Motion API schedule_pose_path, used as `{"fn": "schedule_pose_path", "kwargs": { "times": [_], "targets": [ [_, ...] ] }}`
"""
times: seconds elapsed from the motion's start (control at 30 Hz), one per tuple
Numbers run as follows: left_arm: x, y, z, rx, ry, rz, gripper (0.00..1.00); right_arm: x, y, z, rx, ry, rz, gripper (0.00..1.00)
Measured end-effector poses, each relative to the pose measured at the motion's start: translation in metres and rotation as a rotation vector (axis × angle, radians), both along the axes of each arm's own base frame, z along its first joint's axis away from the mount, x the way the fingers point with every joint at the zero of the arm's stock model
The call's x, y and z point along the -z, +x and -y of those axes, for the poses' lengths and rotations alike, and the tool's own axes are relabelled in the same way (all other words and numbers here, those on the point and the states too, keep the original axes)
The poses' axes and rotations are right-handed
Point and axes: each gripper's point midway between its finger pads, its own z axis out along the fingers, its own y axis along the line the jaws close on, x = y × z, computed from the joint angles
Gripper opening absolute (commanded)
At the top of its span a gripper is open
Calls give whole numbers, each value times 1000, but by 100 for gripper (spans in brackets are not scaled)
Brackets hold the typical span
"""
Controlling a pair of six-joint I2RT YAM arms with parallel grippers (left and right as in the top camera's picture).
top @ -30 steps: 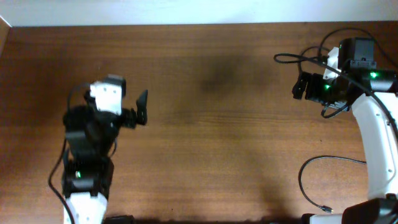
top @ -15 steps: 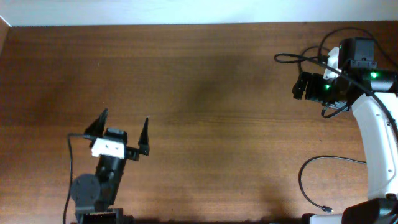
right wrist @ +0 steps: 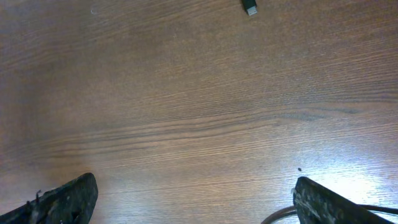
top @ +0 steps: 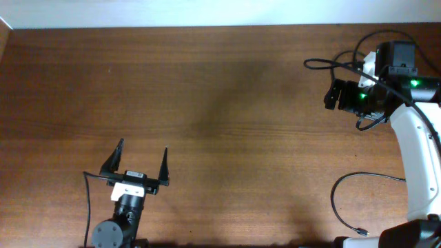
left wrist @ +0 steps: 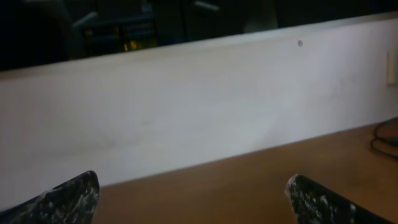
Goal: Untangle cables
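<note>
The left hand is raised above the near edge of the desk, fingers spread wide, gripping nothing. The right hand is just as wide open and empty (only bare wood under it), hovering at the far right. A thin black cable curls beside the base of the right arm, well apart from both hands. A small plug lies at the top edge of the right wrist view.

Overhead: high up; you look straight down on most of the table.
Left wrist: raised and level; you face across the wood to the white wall, which is also the overhead's top strip.
Right wrist: close; you face down onto the tabletop grain.
</note>
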Motion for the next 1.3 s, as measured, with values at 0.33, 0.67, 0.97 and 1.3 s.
{"fn": "schedule_pose_path", "kwargs": {
  "times": [0.33, 0.67, 0.97, 1.3],
  "targets": [
    [73, 7, -4, -23, 0, -294, 99, 0, 0, 0, 0, 0, 0, 100],
    [73, 8, -5, -30, -1, -296, 99, 0, 0, 0, 0, 0, 0, 100],
    [73, 8, -5, -30, -1, -296, 99, 0, 0, 0, -1, 0, 0, 99],
    [73, 8, -5, -30, -1, -296, 99, 0, 0, 0, 0, 0, 0, 100]
  ]
}}
